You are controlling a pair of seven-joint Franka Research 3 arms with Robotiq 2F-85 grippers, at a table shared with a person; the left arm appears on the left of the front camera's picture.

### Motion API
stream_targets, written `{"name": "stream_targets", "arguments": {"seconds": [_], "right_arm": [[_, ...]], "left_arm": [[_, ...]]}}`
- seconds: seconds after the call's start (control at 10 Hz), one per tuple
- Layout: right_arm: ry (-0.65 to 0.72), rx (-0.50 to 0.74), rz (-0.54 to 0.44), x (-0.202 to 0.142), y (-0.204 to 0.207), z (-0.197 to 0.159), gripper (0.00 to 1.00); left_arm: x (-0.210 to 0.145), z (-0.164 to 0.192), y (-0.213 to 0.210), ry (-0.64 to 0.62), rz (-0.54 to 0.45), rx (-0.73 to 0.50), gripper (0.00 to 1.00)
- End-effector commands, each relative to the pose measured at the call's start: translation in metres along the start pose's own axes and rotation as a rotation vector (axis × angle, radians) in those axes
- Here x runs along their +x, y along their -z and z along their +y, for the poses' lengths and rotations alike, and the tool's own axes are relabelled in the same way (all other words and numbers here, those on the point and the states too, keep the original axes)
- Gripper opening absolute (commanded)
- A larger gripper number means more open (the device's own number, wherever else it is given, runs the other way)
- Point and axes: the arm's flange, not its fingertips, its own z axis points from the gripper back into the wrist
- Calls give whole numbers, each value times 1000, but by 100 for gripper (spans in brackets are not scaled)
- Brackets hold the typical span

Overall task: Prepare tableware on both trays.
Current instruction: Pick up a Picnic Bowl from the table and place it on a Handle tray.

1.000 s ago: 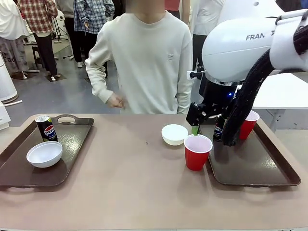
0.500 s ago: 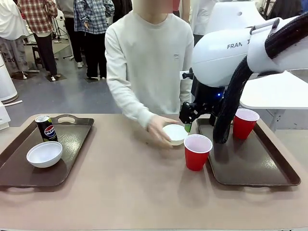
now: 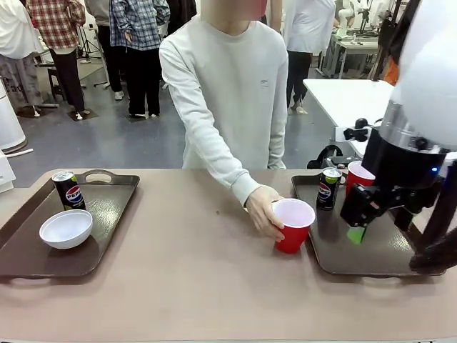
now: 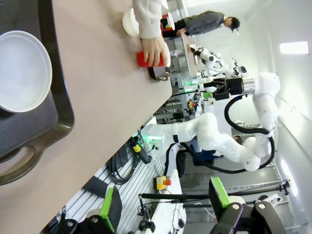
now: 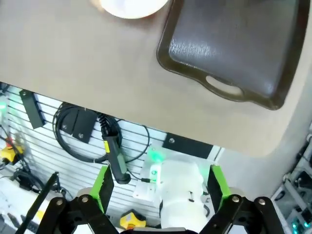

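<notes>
Both grippers stand with their jaws apart and nothing between them. The right gripper (image 3: 357, 227) hangs over the near half of the right tray (image 3: 385, 264), and the left gripper (image 4: 162, 201) is raised near the left tray (image 4: 61, 97), looking across it. What matters most is the loose red cup (image 3: 293, 227). It stands on the bare table (image 3: 178, 286) just beside the right tray's left rim, with the person's hand (image 3: 263, 211) wrapped around its left side. That tray carries a Pepsi can (image 3: 328, 188) and, close behind it to the right, a second red cup (image 3: 355, 175), partly hidden by the gripper. The left tray holds a white bowl (image 3: 66, 229) and the other can (image 3: 68, 190) at its far corner. By my reckoning it lacks a cup and the right tray lacks a bowl. The other bowl (image 4: 129, 22) shows in the left wrist view on the table, beyond the person's sleeve (image 4: 146, 14). As the hand has the loose cup, the sound course for the right arm is to hold off until the hand and sleeve are out of its path, and then go for that bowl. It should come down over the rim with one finger inside and one outside, pinch lightly, and lift the bowl clear of the tray's raised rim. The bowl is best set in the open near part of the tray, well apart from the slim can and the cup, either of which would likely tip at a nudge.
</notes>
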Motion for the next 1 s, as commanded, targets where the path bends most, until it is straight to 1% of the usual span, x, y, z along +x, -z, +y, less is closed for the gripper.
{"name": "stream_targets", "arguments": {"seconds": [0.0,0.3,0.4,0.5,0.7,0.8,0.9], "right_arm": [[-13,33,-4,16,14,0,100],[-12,40,-27,15,15,2,100],[-11,43,-21,15,16,2,100],[0,56,-37,20,15,3,100],[43,64,-130,56,19,16,100],[73,80,-151,78,24,20,100],[97,50,-151,101,31,25,100]], "left_arm": [[0,-2,-2,10,-10,-15,95],[0,-2,-2,10,-10,-15,95],[0,-2,-2,10,-10,-15,95],[0,-2,-2,10,-10,-15,95],[0,-2,-2,10,-10,-15,95],[0,-2,-2,10,-10,-15,95],[0,-2,-2,10,-10,-15,95]]}}
